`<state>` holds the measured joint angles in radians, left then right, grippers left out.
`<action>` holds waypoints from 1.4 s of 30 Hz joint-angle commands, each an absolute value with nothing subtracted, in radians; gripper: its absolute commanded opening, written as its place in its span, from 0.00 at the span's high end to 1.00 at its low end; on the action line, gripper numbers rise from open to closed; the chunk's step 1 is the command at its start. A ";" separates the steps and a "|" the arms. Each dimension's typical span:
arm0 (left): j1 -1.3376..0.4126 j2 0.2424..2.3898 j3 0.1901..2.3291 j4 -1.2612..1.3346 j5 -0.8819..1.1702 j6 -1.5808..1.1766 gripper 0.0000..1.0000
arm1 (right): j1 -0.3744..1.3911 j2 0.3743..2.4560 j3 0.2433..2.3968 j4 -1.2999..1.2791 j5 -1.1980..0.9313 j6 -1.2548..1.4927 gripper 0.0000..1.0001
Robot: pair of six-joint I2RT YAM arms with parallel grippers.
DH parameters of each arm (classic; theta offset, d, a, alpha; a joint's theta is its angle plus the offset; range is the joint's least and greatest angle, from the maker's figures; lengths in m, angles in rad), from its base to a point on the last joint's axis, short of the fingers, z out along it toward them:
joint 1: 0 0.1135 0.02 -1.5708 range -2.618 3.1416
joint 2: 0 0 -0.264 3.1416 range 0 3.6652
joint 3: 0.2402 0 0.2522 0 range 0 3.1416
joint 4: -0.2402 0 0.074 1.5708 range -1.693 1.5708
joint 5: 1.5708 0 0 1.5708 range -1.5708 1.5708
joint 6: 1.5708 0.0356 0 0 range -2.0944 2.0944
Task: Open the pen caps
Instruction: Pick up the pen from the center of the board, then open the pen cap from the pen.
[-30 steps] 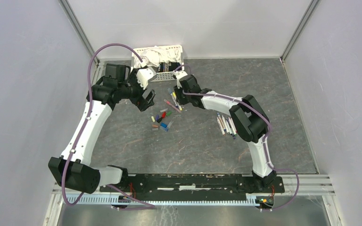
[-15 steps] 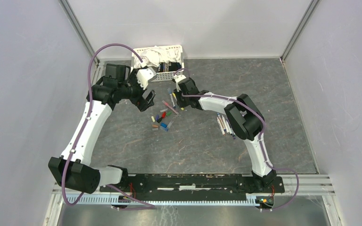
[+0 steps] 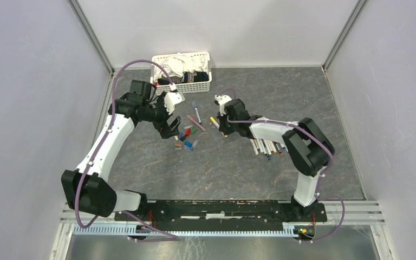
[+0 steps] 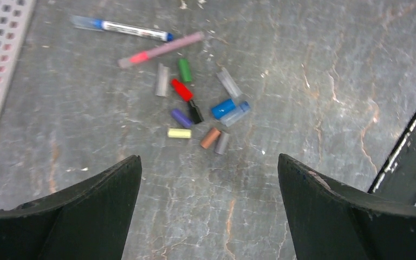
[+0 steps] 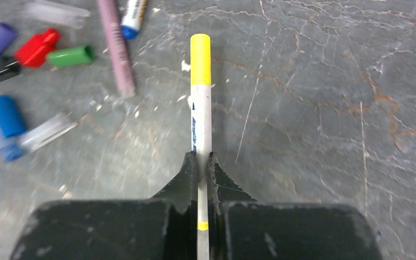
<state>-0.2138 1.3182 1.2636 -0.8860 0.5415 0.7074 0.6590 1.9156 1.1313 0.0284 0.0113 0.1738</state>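
Note:
My right gripper (image 5: 202,162) is shut on a white pen (image 5: 201,116) with its yellow cap (image 5: 200,51) on, pointing away from the jaws and held just above the table. In the top view this gripper (image 3: 220,123) is right of a pile of loose pen caps (image 3: 186,138). My left gripper (image 3: 169,127) is open and empty, hovering at the pile's left. Its wrist view shows the green cap (image 4: 184,70), red cap (image 4: 182,90), blue cap (image 4: 223,108) and yellow cap (image 4: 179,132), and beyond them a capped blue pen (image 4: 122,28) and a pink pen (image 4: 160,49).
A white slotted basket (image 3: 199,56) of cloths stands at the back, just behind the left arm. Several uncapped pens (image 3: 264,145) lie in a row under the right forearm. Grey walls enclose the table on three sides.
My right gripper has drawn back to the right and nearer, with the yellow-capped pen in it. My left gripper has dropped closer to the cap pile.

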 commanded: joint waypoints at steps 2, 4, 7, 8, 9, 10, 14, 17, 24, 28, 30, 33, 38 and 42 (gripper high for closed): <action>-0.223 1.357 1.229 -0.951 0.696 0.925 0.00 | 0.638 1.690 1.044 0.082 -0.286 0.136 1.00; -0.231 1.375 1.224 -0.965 0.737 0.980 0.00 | 0.638 1.637 0.992 0.084 -0.418 0.137 1.00; -0.251 1.401 1.222 -0.969 0.778 1.036 0.00 | 0.641 1.583 0.924 0.089 -0.613 0.155 1.00; -0.259 1.408 1.224 -0.971 0.790 1.052 0.00 | 0.643 1.565 0.905 0.093 -0.657 0.162 1.00; -0.268 1.415 1.225 -0.976 0.801 1.075 0.00 | 0.645 1.550 0.883 0.103 -0.706 0.173 1.00; -0.278 1.420 1.227 -0.982 0.806 1.085 0.00 | 0.648 1.533 0.863 0.122 -0.742 0.188 1.00; -0.320 1.428 1.227 -0.983 0.800 1.109 0.00 | 0.660 1.487 0.821 0.168 -0.858 0.228 1.00; -0.363 1.435 1.226 -0.996 0.799 1.111 0.00 | 0.670 1.491 0.843 0.160 -0.895 0.235 1.00; -0.453 1.452 1.223 -1.054 0.794 1.123 0.03 | 0.680 1.517 0.893 0.162 -0.916 0.250 1.00; -0.474 1.465 1.223 -1.078 0.785 1.133 0.15 | 0.682 1.519 0.901 0.163 -0.916 0.257 1.00; -0.482 1.478 1.223 -1.085 0.775 1.134 0.23 | 0.681 1.522 0.906 0.163 -0.918 0.257 1.00; -0.492 1.496 1.218 -1.085 0.742 1.135 0.39 | 0.681 1.523 0.915 0.148 -0.913 0.249 1.00; -0.509 1.514 1.220 -1.075 0.668 1.131 0.62 | 0.681 1.529 0.926 0.127 -0.911 0.242 1.00; -0.531 1.506 1.228 -1.061 0.641 1.118 0.85 | 0.686 1.543 0.937 0.112 -0.896 0.239 0.90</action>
<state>-0.5091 1.5131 1.2179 -1.0721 0.6769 1.0939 0.6773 1.5318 0.8883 0.1104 -0.8879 0.2440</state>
